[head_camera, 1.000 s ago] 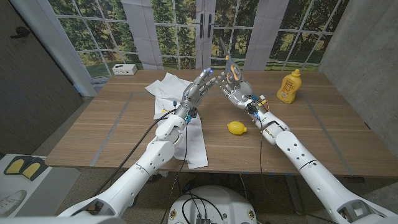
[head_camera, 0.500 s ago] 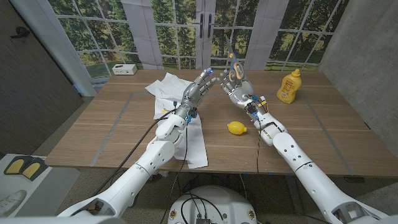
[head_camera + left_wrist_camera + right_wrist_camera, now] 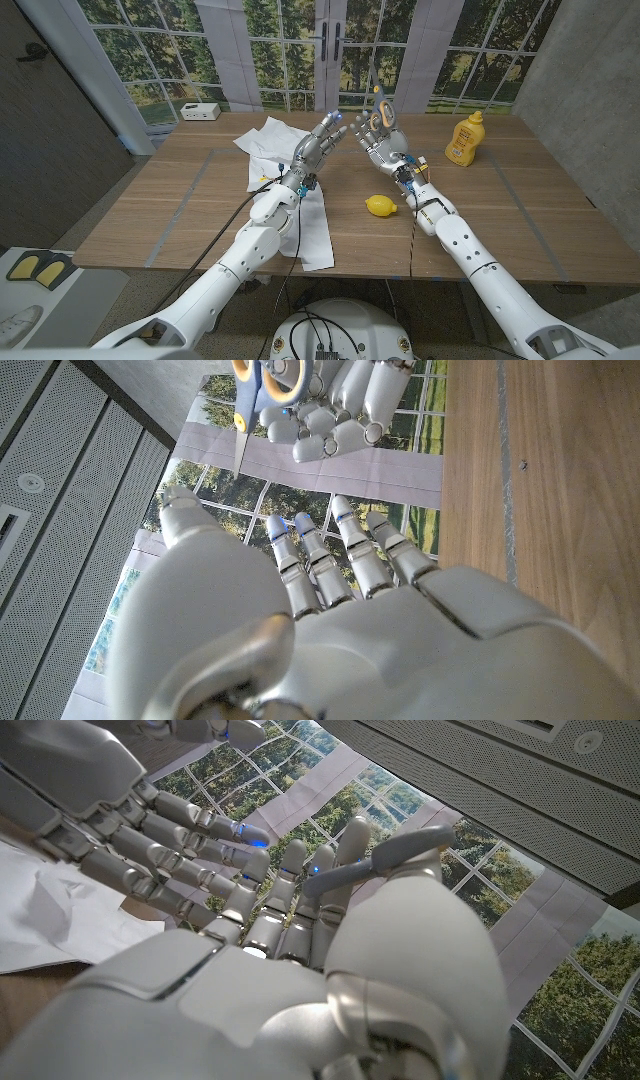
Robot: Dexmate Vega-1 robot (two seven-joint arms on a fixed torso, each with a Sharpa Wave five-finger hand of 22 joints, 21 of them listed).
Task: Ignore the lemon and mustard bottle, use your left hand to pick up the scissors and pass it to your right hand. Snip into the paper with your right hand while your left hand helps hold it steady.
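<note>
The scissors [image 3: 379, 100], yellow-handled, stand blades-up above the table's far middle, held in my right hand [image 3: 380, 132]. My left hand [image 3: 318, 145] is raised just to its left with fingers straight and apart, holding nothing, a small gap between the two hands. The white paper [image 3: 312, 215] lies crumpled on the table under my left forearm, reaching back to the far edge. In the left wrist view my left hand [image 3: 330, 630] points at my right hand [image 3: 335, 405], whose fingers wrap the scissors [image 3: 243, 410]. The right wrist view has my right hand [image 3: 330, 980], my left hand [image 3: 130, 820] and the paper [image 3: 60, 920].
A lemon [image 3: 380, 206] lies on the wooden table [image 3: 180, 200] just left of my right forearm. A yellow mustard bottle [image 3: 463, 138] stands at the far right. A small white box [image 3: 201, 111] sits on the table's far left corner.
My right hand has drawn slightly right, away from my left hand, and the scissors have turned more upright. My left hand has stayed in place.
</note>
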